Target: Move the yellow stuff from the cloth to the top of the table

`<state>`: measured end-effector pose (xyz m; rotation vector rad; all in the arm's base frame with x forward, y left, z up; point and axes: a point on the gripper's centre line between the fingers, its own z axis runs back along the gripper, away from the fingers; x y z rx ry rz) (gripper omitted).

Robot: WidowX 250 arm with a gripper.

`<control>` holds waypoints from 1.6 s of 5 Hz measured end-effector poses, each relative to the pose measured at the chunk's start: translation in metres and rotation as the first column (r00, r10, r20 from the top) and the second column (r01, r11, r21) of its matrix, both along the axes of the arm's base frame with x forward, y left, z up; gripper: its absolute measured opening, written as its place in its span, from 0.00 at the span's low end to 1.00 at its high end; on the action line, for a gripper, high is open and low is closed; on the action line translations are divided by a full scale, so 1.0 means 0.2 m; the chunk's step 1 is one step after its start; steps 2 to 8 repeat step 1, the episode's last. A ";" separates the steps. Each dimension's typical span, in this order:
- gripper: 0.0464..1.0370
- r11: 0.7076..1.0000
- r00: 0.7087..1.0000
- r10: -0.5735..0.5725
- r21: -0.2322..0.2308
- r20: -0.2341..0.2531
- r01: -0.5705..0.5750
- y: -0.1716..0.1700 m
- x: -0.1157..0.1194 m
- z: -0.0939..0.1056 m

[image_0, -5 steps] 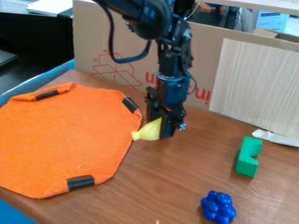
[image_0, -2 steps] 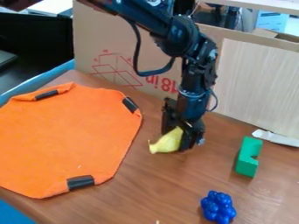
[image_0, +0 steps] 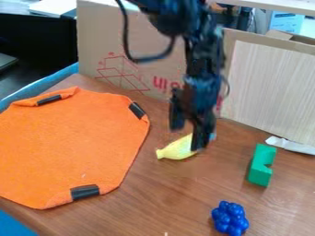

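The black gripper (image_0: 188,138) hangs over the middle of the table, its fingers apart, one behind the yellow thing and the other in front of its right end. The yellow object (image_0: 177,149), shaped like a small banana or squash, lies on the wooden table (image_0: 166,189), its narrow tip pointing left and its right end partly covered by the gripper. To the left is the orange cloth (image_0: 67,143) with black strips at its edges; a strip of bare wood separates it from the yellow object.
A green notched block (image_0: 261,166) stands at the right, and a blue cluster of balls (image_0: 230,218) lies near the front. Cardboard (image_0: 123,60) and a pale wood-grain panel (image_0: 271,87) border the back. A white scrap (image_0: 291,145) lies by the panel.
The yellow object and gripper have moved right, away from the cloth's edge. Since the last earlier frame, the gripper has opened and risen a little, and the yellow object lies released on the table.
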<state>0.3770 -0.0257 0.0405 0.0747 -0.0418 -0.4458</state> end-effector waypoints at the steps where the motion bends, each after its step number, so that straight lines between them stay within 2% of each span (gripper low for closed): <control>1: 0.96 0.999 0.995 0.004 -0.038 0.104 0.000 0.16 -0.13 0.28; 8: 0.96 0.999 0.995 0.004 -0.038 0.104 0.000 0.16 -0.13 0.28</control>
